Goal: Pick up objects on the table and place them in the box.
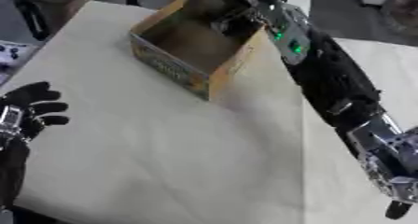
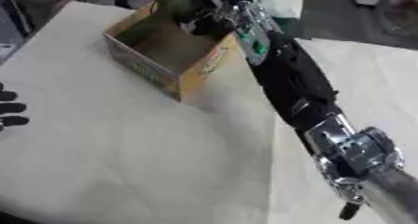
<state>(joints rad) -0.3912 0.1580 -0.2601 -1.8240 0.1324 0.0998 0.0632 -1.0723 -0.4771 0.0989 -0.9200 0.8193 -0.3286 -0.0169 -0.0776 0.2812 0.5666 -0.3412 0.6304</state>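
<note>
The right hand [image 1: 233,20] reaches into the cardboard box [image 1: 176,71] at upper centre; its fingers cannot be made out. The left hand [image 1: 32,107] is held spread at the left edge.

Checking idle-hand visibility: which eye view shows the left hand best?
Left eye view: the left hand shows at the left edge, fingers spread, held above the table. The right eye view catches only its fingertips at the frame edge.

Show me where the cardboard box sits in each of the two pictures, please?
Left eye view: the cardboard box sits at upper centre, open side up.
Right eye view: it sits at upper left of centre.
Shared landmark: the robot's right arm reaches over the box's far right corner in both; green lights show on it.
</note>
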